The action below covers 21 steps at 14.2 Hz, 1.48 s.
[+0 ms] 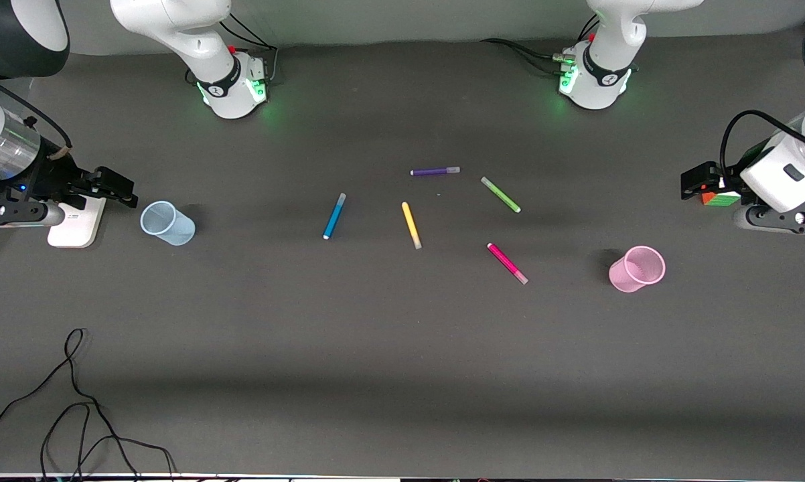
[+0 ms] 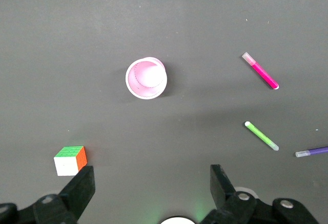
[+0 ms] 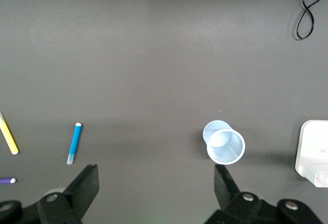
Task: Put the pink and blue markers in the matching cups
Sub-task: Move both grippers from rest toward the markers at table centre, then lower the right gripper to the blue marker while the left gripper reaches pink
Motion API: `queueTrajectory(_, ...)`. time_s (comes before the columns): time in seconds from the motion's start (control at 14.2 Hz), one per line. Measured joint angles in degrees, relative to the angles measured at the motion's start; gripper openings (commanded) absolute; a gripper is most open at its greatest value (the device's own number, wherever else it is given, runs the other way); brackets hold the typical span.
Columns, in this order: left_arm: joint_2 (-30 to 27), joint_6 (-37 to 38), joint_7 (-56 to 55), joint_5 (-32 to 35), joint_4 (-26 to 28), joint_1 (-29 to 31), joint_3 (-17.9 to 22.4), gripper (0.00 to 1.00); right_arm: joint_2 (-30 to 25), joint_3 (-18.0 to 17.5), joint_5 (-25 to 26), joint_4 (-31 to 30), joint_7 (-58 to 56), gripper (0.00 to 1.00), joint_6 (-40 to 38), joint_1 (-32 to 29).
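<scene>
The blue marker (image 1: 334, 215) and the pink marker (image 1: 507, 263) lie flat mid-table. The pale blue cup (image 1: 167, 223) stands toward the right arm's end of the table. The pink cup (image 1: 636, 268) stands toward the left arm's end. My right gripper (image 1: 128, 191) is open and empty beside the blue cup; its wrist view shows the cup (image 3: 224, 143) and the blue marker (image 3: 75, 142) past its fingertips (image 3: 88, 179). My left gripper (image 1: 690, 184) is open and empty, clear of the pink cup; its wrist view shows the cup (image 2: 146, 78) and the pink marker (image 2: 261, 70).
A yellow marker (image 1: 411, 225), a lime-green marker (image 1: 501, 195) and a purple marker (image 1: 434, 171) lie among the two. A colour cube (image 1: 719, 198) sits under the left gripper, a white block (image 1: 78, 224) under the right gripper. A black cable (image 1: 74, 402) lies near the front camera.
</scene>
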<state>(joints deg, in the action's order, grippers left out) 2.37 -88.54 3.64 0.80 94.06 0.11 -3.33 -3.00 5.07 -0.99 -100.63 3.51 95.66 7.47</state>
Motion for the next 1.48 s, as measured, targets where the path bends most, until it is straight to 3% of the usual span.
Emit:
queueTrajectory(0.56, -0.2, -0.3, 0.0, 0.0, 0.6, 0.0, 0.0, 1.00, 1.5, -1.5, 0.0, -0.2, 0.2, 1.00, -0.9, 1.2)
queueTrajectory(0.84, -0.2, -0.4, -1.2, -0.1, 0.6, -0.1, -0.2, 1.00, 3.8, -7.3, -0.1, -0.5, 4.3, 1.00, -1.9, -0.3)
queueTrajectory(1.2, 0.3, -0.8, -24.6, -2.0, 1.0, -2.4, -7.4, 1.00, 7.2, -11.5, -4.2, -0.6, 14.5, 1.00, -2.2, 2.5)
queueTrajectory(1.48, 3.2, -6.7, -42.4, -3.9, 2.0, -8.0, -10.9, 1.00, 12.6, -15.7, -8.7, -1.2, 22.9, 1.00, -2.4, 2.5)
